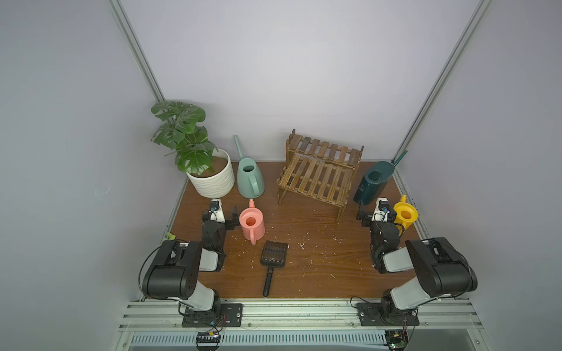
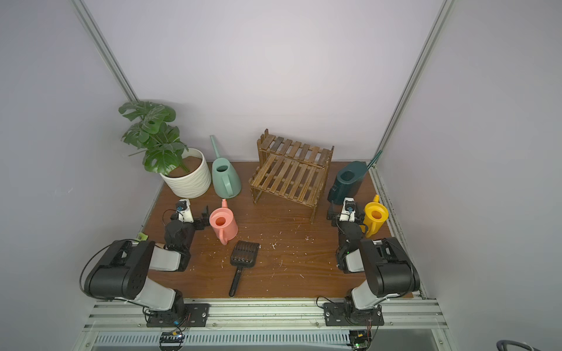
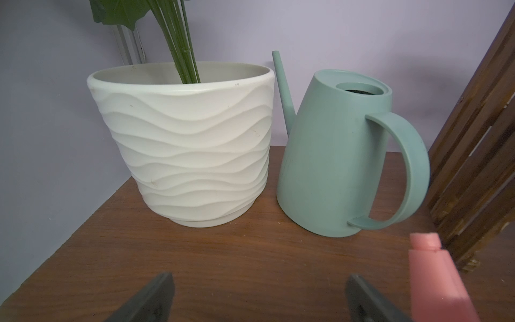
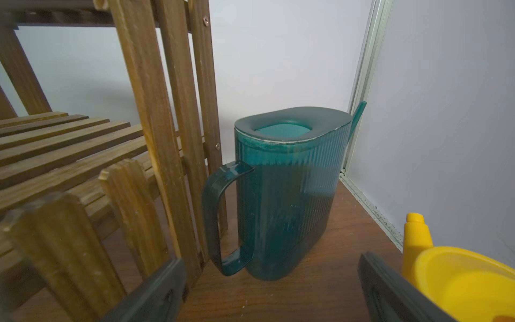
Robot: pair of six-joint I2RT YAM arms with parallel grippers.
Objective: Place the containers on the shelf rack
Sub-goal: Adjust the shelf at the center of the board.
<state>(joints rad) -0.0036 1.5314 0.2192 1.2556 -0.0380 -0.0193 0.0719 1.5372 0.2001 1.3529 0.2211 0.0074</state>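
The dark wooden shelf rack [image 1: 319, 173] [image 2: 292, 174] stands bare at the back middle. Left of it is the mint-green can [image 1: 251, 179] [image 3: 334, 161], with the small pink can [image 1: 251, 225] [image 2: 223, 225] in front. To the rack's right stand the dark-teal can [image 1: 372, 182] [image 4: 287, 195] and the yellow can [image 1: 405, 215] [image 4: 459, 278]. My left gripper [image 1: 219, 212] [image 3: 259, 281] is open just left of the pink can, holding nothing. Between the teal can's handle and the yellow can, my right gripper [image 1: 377, 211] [image 4: 271, 263] is open and holds nothing.
A white ribbed pot [image 1: 213, 179] [image 3: 189, 147] with a leafy plant fills the back left corner. A black slotted scoop [image 1: 273, 258] lies at the front middle. White crumbs dot the brown table [image 1: 319, 273]. Walls close in on three sides.
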